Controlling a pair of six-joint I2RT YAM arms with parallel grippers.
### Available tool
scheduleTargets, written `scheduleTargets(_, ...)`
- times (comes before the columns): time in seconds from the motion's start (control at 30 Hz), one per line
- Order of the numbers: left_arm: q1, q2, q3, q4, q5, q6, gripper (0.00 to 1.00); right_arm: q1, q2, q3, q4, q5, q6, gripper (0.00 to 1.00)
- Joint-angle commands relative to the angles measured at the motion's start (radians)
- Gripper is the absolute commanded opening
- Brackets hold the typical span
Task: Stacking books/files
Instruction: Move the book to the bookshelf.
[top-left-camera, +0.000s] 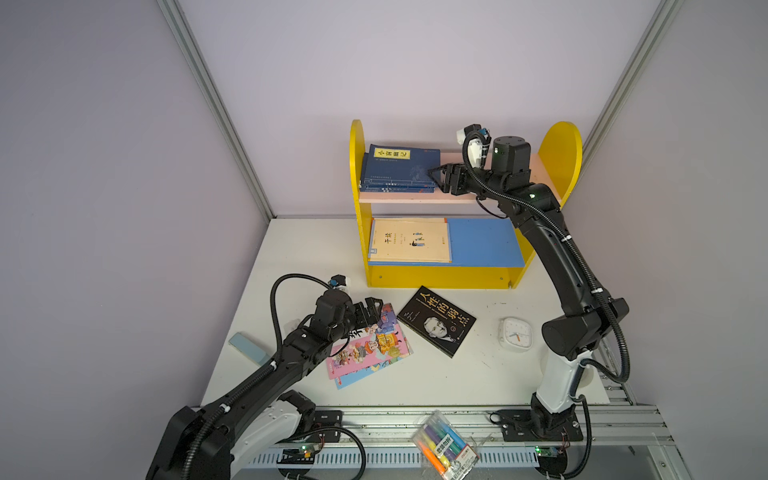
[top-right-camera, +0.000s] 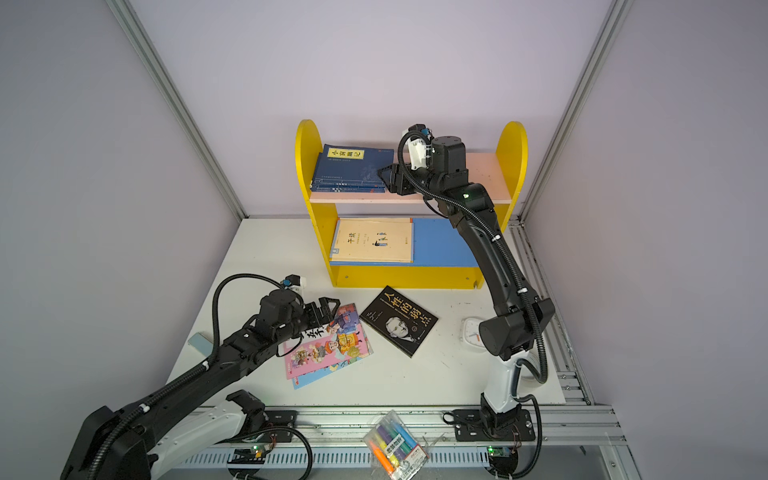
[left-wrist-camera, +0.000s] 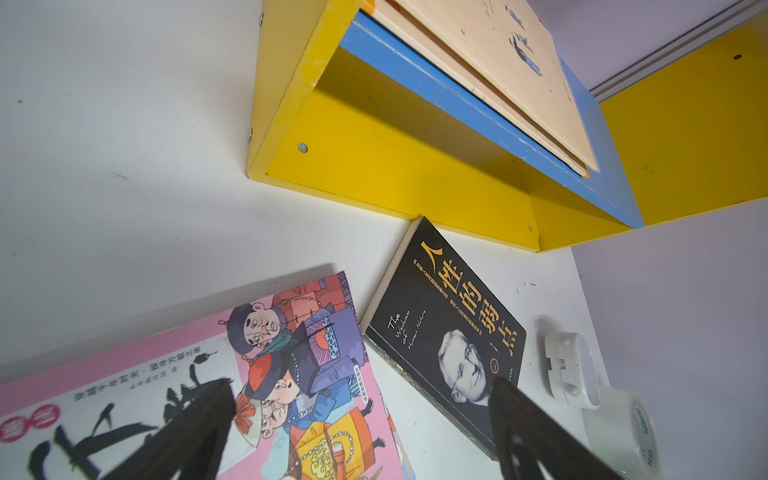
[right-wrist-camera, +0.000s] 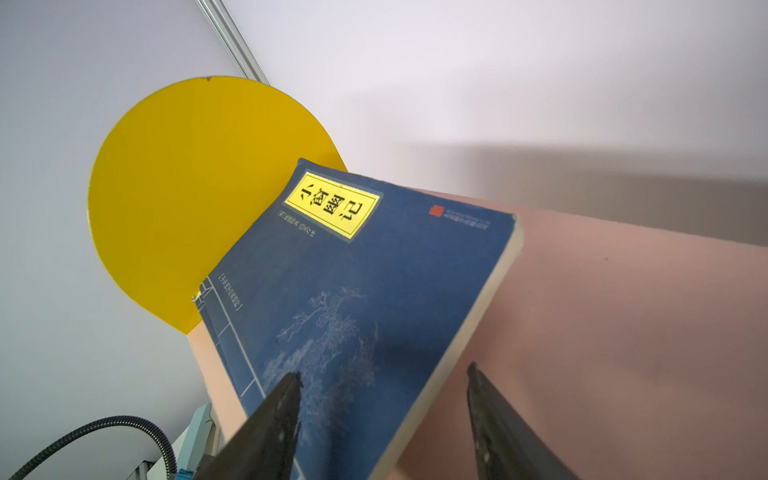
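1. When I went over both top views, the yellow bookshelf stood at the far side of the worktop. It had a pink upper shelf and a blue lower shelf.
2. The navy books, with yellow labels, lay stacked flat at the left end of the upper shelf, against the yellow side panel. The top navy book sat slightly askew on those beneath it.
3. The cream books lay stacked flat at the left end of the lower shelf.
4. The right gripper was at the upper shelf, at the free corner of the navy stack. In the right wrist view its fingers stood apart. One was over the top navy book's cover and the other over bare pink shelf, past the page edge. I could not tell whether either touched the book.
5. The left gripper sat low over the pink cartoon book, its fingers spread wide and gripping nothing. That book lay on the worktop in front of the bookshelf, overlapping the blue cartoon book beneath it.
6. The black book, with a portrait on its cover, lay flat on the worktop between the cartoon books and the white clock. One corner was near the foot of the bookshelf.
7. The clear pack of markers lay on the metal rail in front of the worktop. A roll of clear tape showed beside the clock in the left wrist view.
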Motion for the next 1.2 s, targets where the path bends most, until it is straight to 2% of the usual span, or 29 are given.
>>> scheduleTargets(0.0,0.002,0.001,0.002,0.029,0.011,0.0,0.98,0.01,0.011,0.012,0.029,0.051,-0.027,0.64)
scheduleTargets(0.27,0.002,0.001,-0.004,0.03,0.012,-0.002,0.98,0.035,0.03,0.043,0.004,0.074,-0.087,0.63)
scheduleTargets(0.9,0.004,-0.008,-0.021,0.041,0.011,-0.004,0.98,0.055,0.09,0.139,-0.072,0.02,-0.155,0.62)
scheduleTargets(1.17,0.006,-0.014,-0.025,0.039,0.012,-0.005,0.98,0.055,0.077,0.14,-0.068,0.045,-0.153,0.73)
